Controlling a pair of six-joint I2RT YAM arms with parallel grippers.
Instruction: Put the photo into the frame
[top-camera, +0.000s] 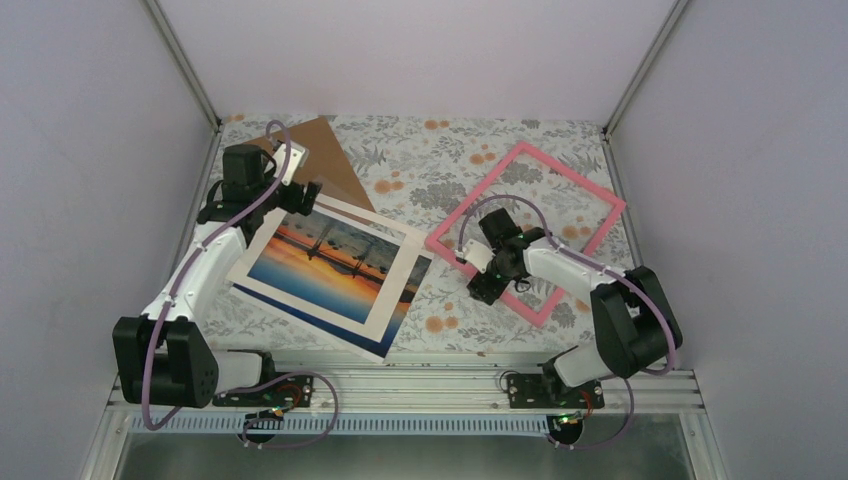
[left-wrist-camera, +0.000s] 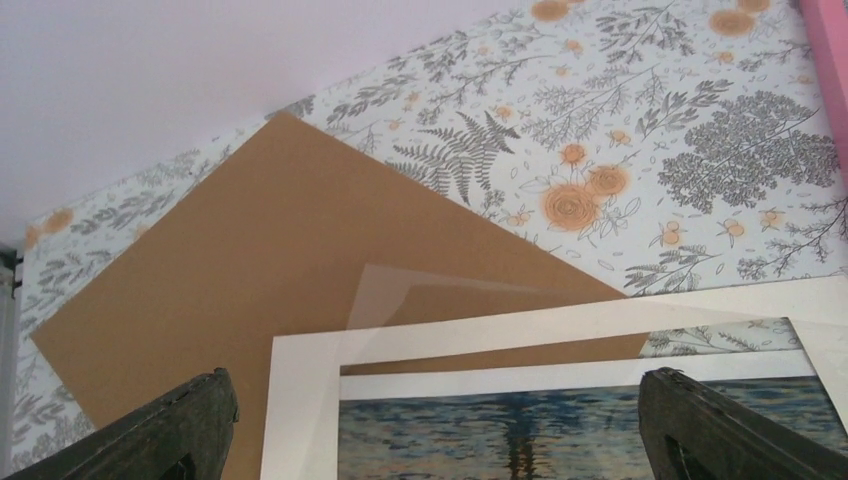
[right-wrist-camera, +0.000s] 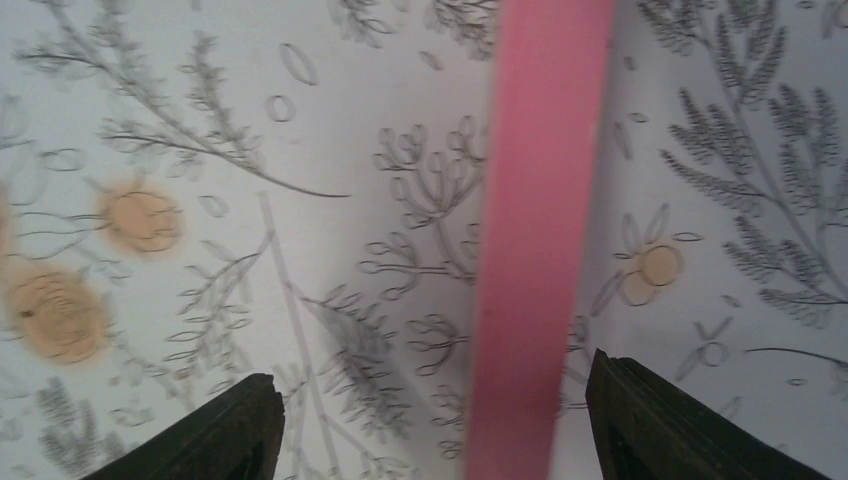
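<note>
The photo (top-camera: 325, 262), an orange sunset over blue water, lies at the left under a white mat board (top-camera: 392, 285); its blue edge sticks out at the near side. My left gripper (top-camera: 300, 196) hovers open over the mat's far corner. In the left wrist view the photo (left-wrist-camera: 560, 430) shows between the open fingers (left-wrist-camera: 170, 435), inside the mat board (left-wrist-camera: 300, 400). The pink frame (top-camera: 570, 175) lies at the right. My right gripper (top-camera: 487, 288) is open over its near left bar, which runs between the fingers (right-wrist-camera: 680, 430) in the right wrist view (right-wrist-camera: 535, 250).
A brown cardboard sheet (top-camera: 325, 160) lies at the far left, partly under the mat board; it shows at the left of the left wrist view (left-wrist-camera: 250, 250), with a clear sheet corner (left-wrist-camera: 390, 290) on it. A flowered cloth (top-camera: 440, 160) covers the table. Walls enclose three sides.
</note>
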